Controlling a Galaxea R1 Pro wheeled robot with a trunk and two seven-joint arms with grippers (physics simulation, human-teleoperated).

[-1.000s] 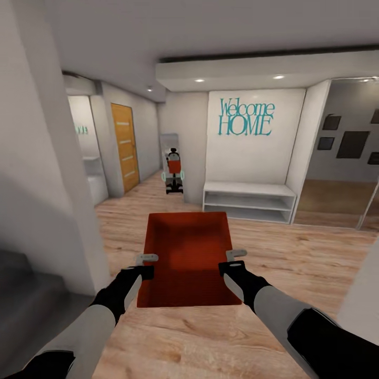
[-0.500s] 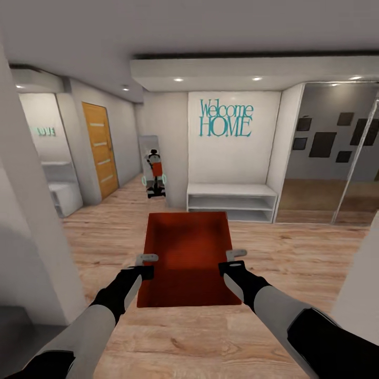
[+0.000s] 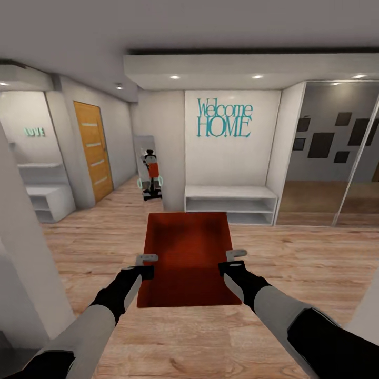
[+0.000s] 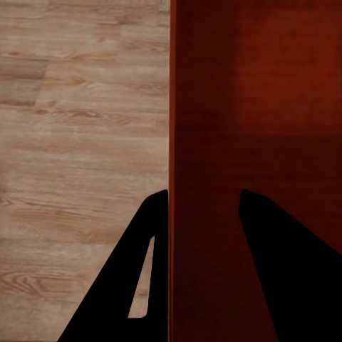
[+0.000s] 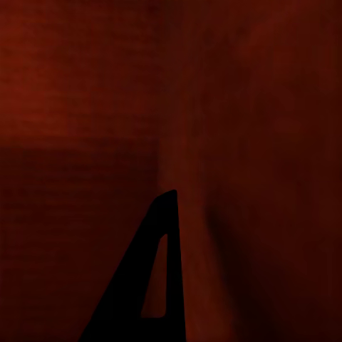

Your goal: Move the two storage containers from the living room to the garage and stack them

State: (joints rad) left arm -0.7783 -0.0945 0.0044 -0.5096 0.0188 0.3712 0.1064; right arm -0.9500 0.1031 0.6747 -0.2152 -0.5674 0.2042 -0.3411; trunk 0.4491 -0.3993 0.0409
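Orange-red container (image 3: pixel 187 258) clamped between my left gripper (image 3: pixel 146 266) and right gripper (image 3: pixel 234 261) (mid-carry); garage next, probably past the wooden door (image 3: pixel 93 150).

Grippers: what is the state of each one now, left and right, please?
Left gripper: open astride the side wall of the orange-red rectangular plastic bin, one finger each side.
Right gripper: at the bin's opposite wall; its closure cannot be told.

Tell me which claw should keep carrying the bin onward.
Neither alone, I'd judge: the left claw supports the storage container by its left wall and the right claw by its right wall, holding it above the wood floor.
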